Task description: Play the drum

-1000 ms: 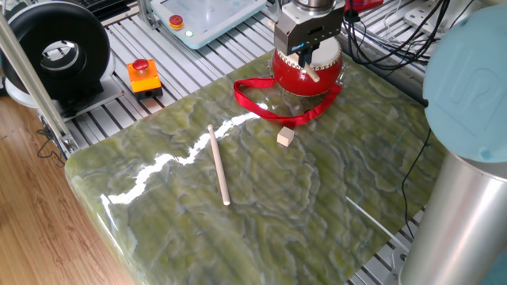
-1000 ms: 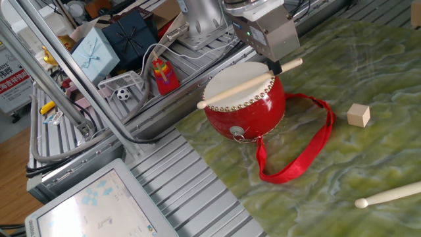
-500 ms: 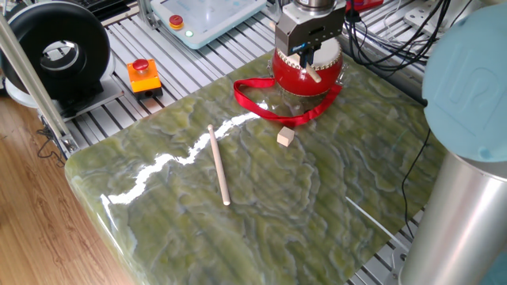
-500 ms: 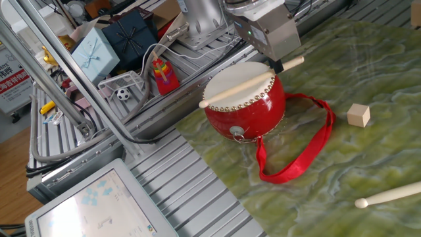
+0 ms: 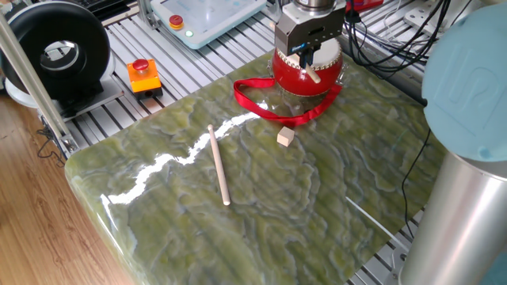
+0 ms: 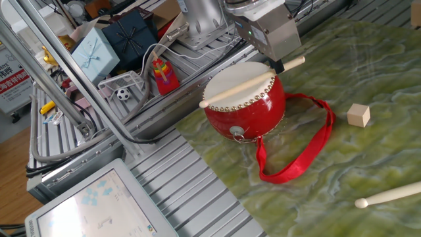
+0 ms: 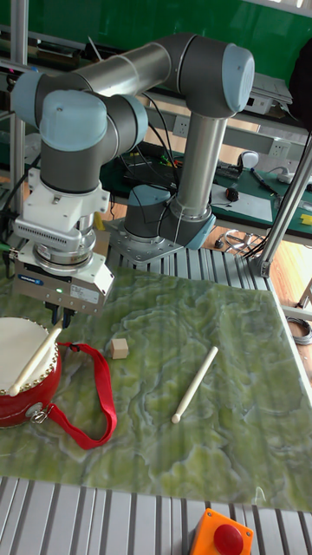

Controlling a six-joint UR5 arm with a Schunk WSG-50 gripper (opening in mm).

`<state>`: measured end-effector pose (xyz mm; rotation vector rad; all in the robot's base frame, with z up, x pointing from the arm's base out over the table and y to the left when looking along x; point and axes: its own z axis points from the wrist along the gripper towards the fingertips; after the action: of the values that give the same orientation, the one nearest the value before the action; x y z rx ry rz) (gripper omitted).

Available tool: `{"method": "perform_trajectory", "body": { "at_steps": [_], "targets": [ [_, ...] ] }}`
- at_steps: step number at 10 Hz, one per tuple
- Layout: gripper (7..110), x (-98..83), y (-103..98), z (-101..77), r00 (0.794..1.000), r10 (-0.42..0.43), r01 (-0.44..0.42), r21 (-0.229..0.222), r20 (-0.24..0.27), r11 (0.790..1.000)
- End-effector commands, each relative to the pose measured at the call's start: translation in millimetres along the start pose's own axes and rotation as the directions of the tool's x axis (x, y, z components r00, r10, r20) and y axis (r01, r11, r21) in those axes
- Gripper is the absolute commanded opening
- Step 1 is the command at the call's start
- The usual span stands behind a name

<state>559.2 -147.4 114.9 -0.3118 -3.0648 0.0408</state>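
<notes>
The drum is a small red barrel with a cream skin, standing at the edge of the green marbled table. Its red ribbon strap trails onto the table. My gripper hangs over the drum's rim, shut on a wooden drumstick. That stick lies slanted across the skin, but whether it touches I cannot tell. In the one fixed view the gripper covers the back of the drum. The tall fixed view shows gripper, drumstick and drum at the left.
A second drumstick lies loose mid-table, and a small wooden cube sits near the strap. An orange box with a red button stands on the slatted frame beside the table. The arm's grey column fills the right side.
Almost nothing has moved: the held drumstick's gripper end has shifted sideways by a hair. The drum, the cube and the loose stick are where they were.
</notes>
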Motion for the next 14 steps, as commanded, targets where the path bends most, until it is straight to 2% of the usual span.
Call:
{"method": "perform_trajectory", "body": {
  "at_steps": [1,6,9,11,13,14],
  "targets": [
    [7,-4.0,-1.0,-1.1,1.0,0.009,-0.009,0.0,0.016,1.0],
    [7,-14.0,7.4,-1.6,0.998,0.004,-0.003,-0.033,0.056,0.999],
    [7,-15.9,5.8,-1.7,0.998,0.009,-0.007,-0.027,0.063,1.0],
    [7,-20.0,-0.8,-1.9,0.997,0.012,-0.012,-0.001,0.08,1.0],
    [7,-18.1,0.8,-1.7,0.997,0.009,-0.009,-0.007,0.072,1.0],
    [7,-12.5,1.6,-1.4,0.999,0.008,-0.007,-0.01,0.05,1.0]
  ]
}}
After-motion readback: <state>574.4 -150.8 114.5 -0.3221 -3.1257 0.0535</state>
